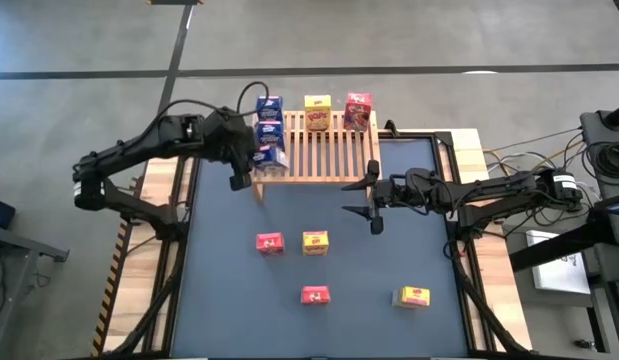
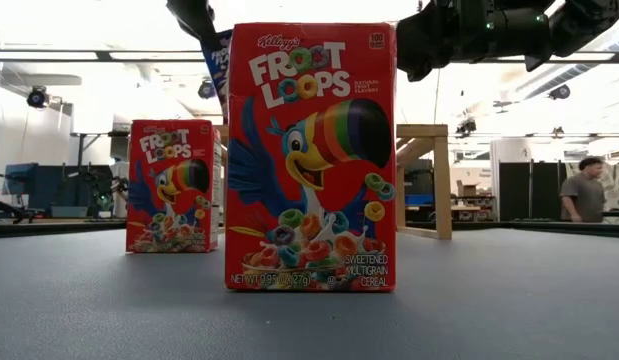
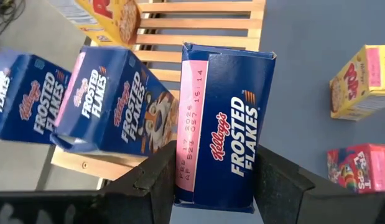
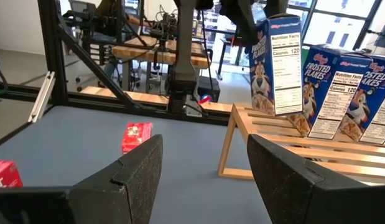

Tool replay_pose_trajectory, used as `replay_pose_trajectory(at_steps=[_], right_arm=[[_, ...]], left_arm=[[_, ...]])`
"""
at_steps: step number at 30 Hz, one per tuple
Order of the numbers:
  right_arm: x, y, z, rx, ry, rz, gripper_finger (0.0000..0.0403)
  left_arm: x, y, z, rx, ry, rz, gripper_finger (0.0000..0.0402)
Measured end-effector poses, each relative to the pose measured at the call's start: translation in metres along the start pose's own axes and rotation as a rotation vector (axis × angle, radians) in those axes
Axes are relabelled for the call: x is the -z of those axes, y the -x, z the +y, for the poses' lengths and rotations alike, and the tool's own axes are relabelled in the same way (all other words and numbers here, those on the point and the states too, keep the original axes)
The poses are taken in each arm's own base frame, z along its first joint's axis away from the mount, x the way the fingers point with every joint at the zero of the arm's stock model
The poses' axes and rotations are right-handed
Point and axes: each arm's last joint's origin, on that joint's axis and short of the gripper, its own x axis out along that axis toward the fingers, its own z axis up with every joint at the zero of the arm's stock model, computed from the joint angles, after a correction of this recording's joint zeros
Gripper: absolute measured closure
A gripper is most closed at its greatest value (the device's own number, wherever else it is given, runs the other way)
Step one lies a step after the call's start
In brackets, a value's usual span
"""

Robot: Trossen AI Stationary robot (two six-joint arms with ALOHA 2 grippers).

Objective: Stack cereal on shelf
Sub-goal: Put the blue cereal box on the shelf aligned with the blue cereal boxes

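Placing step, by the look of it: left gripper (image 3: 208,186) clamped on a blue box (image 1: 271,156) at the rack's (image 1: 324,150) nine-o'clock corner, lowering and release due next; right gripper (image 1: 373,205) spread empty at five o'clock.

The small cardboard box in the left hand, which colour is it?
Blue: the small blue cardboard box, clearest in the left wrist view.

A grey concrete floor (image 1: 409,35) with dark seam lines lay beyond the bench (image 1: 239,300). The room behind was bright, with a white ceiling (image 2: 89,30) and large windows (image 4: 332,25). A person (image 2: 586,190) stood at the far side, near dark cabinets (image 2: 524,190).
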Motion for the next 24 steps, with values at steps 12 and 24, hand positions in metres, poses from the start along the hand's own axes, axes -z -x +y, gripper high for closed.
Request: replay_pose_trajectory(at_steps=[12,24], right_arm=[[-0.002,0.0,0.0,0.002,0.005,-0.018,0.0179],[-0.002,0.0,0.0,0.0,-0.007,-0.018,0.0179]], left_arm=[[-0.017,-0.005,0.01,0.083,-0.035,0.178,0.0239],[-0.02,-0.014,0.014,0.094,-0.064,0.213,0.0239]])
